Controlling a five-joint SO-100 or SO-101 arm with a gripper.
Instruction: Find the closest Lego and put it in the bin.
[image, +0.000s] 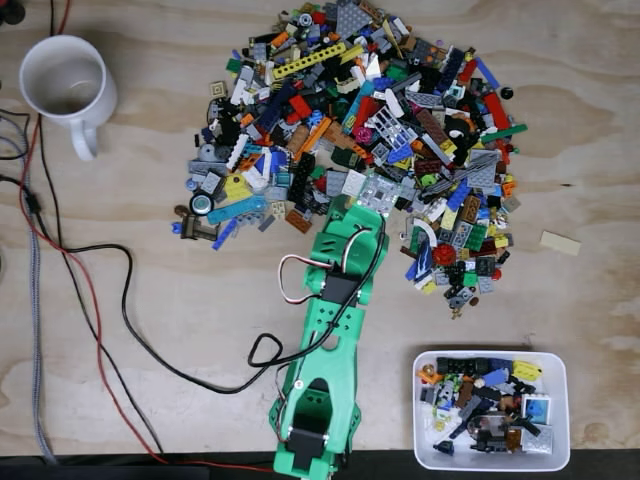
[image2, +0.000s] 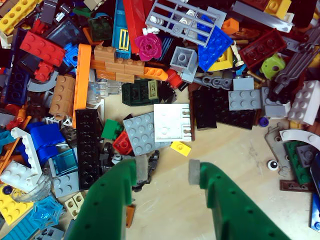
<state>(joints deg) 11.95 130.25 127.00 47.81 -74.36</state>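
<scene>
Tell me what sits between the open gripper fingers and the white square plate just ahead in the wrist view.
Mostly bare wood. In the wrist view, a small yellow tile lies between the gripper and the white square plate.

Hobby or maker workbench suggested, not kitchen or shop. Bare pale plywood tabletop (image: 150, 330) with visible grain seen under green 3D-printed plastic arm (image: 325, 360). Loose black and red cables (image: 95, 300) trailed across wood, left of gripper (image: 367, 200) in fixed view. White round ceramic mug (image: 65, 85) stood far up-left of gripper. Exact room type cannot be told.
</scene>
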